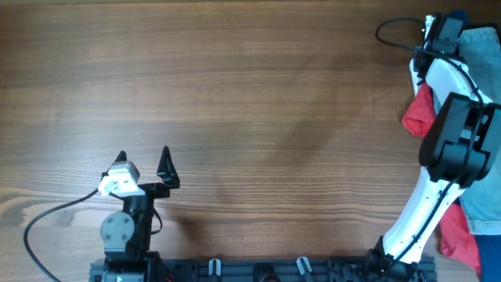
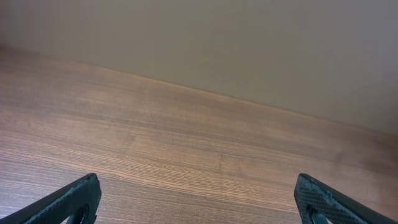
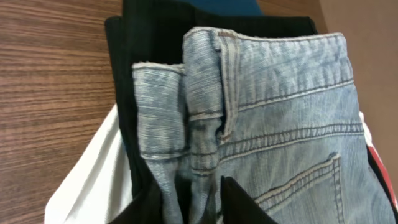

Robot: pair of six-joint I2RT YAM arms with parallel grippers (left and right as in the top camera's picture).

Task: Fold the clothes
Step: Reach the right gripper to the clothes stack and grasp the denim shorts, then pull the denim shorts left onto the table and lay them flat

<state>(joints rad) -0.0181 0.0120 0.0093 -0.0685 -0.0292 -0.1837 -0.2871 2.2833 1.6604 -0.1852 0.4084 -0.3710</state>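
The light-blue denim shorts point(image 3: 286, 93) lie on top of a pile of clothes at the table's far right edge, seen in the overhead view point(image 1: 481, 45). The waistband and a stitched back pocket face the right wrist camera. My right gripper point(image 3: 196, 202) is down on the pile, its two black fingers closed around a bunched fold of denim by the waistband; in the overhead view it is at the far right corner point(image 1: 440, 30). My left gripper point(image 1: 145, 160) is open and empty over bare table at the near left, also seen in the left wrist view point(image 2: 198, 199).
A black garment point(image 3: 149, 37) and a white cloth point(image 3: 93, 174) lie under the shorts. A red shirt point(image 1: 419, 113) hangs off the pile's left side, with more red cloth near the front right point(image 1: 462, 235). A black cable point(image 1: 395, 31) loops at the back right. The wooden table point(image 1: 258, 117) spreads left.
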